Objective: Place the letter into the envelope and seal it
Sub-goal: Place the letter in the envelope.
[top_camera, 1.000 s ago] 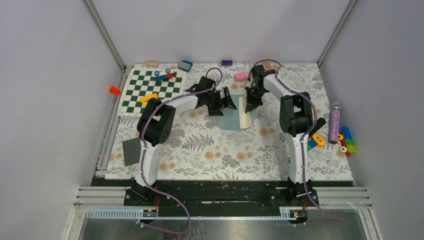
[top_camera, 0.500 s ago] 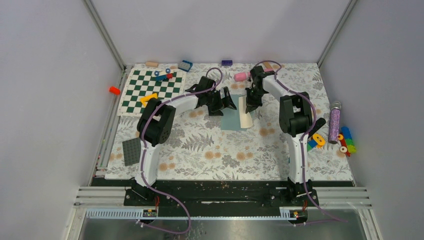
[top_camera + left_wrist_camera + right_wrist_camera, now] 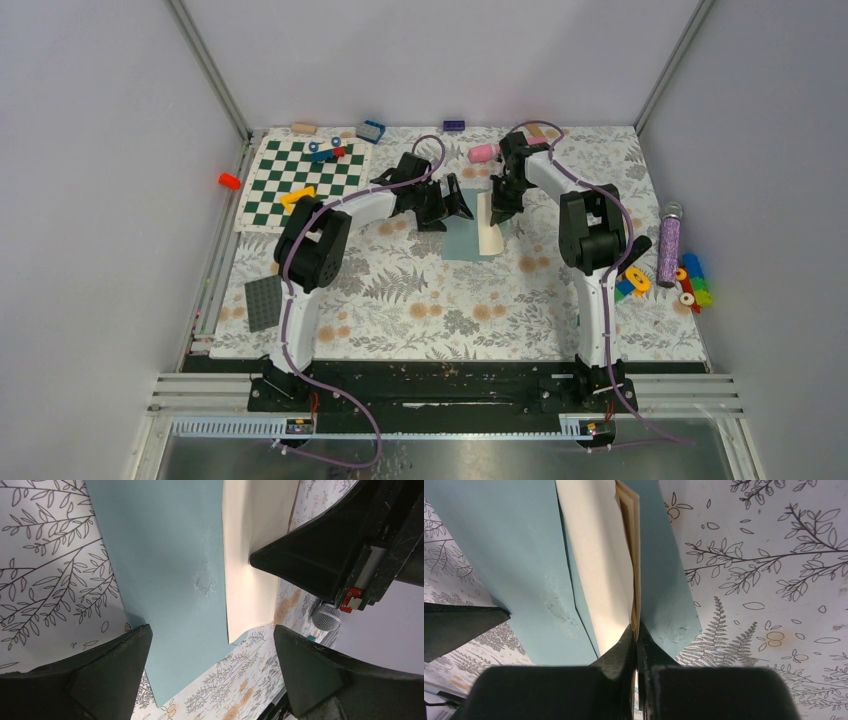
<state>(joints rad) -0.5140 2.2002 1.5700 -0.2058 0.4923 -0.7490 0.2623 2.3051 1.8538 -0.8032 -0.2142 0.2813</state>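
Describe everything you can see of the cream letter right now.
The letter is a plain cream paper sheet, folded into a long narrow strip with stacked layers showing along one edge. It lies against the teal envelope, teal showing on both sides of it, and bows slightly instead of lying flat. Whether it is partly inside is unclear. The right end effector is shut on one long edge. The open left end effector hovers nearby over the envelope.

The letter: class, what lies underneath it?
The teal envelope lies under the folded cream letter, showing on both sides. Whether any of it is tucked inside is hidden.
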